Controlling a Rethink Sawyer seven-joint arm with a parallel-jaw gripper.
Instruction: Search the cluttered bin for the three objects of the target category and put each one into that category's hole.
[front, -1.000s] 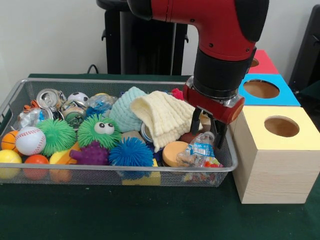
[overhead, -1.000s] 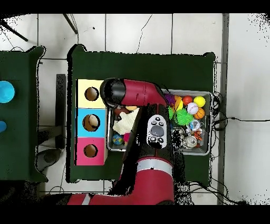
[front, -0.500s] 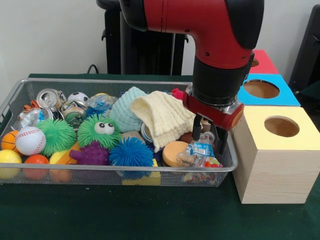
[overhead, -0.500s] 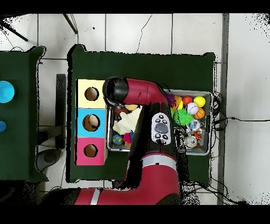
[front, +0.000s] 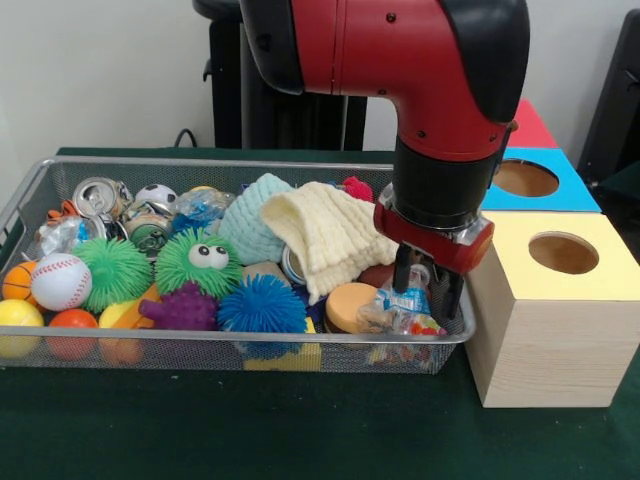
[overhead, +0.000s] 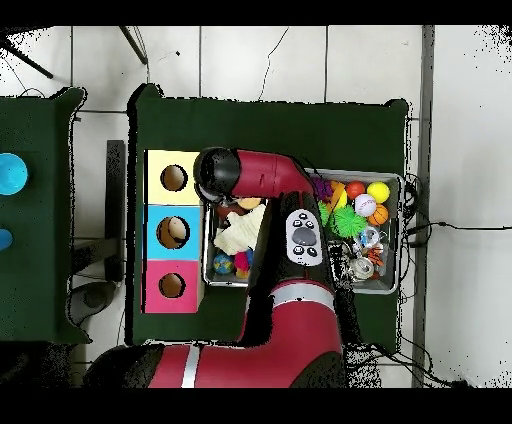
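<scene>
In the front view my gripper (front: 427, 293) is low in the right end of the wire bin (front: 200, 337), open. Its two black fingers (front: 402, 270) stand on either side of a crumpled clear plastic bottle with a blue label (front: 404, 299), without closing on it. Just right of the bin stands the yellow box (front: 560, 330) with its round hole (front: 563, 252); the blue box (front: 556, 194) and red box (front: 528, 125) follow behind it. In the overhead view the red arm (overhead: 262, 180) covers the gripper and this end of the bin.
A cream cloth (front: 325, 235) and a teal cloth (front: 250, 215) lie left of the gripper, with an orange disc (front: 348, 305) beside it. Spiky balls (front: 262, 305), a baseball (front: 60, 280), crushed cans (front: 98, 195) and more clear bottles (front: 198, 208) fill the rest of the bin.
The gripper has come down and a little toward the bin's front right corner, so its fingers now straddle the blue-labelled bottle. Nothing in the bin has visibly shifted.
</scene>
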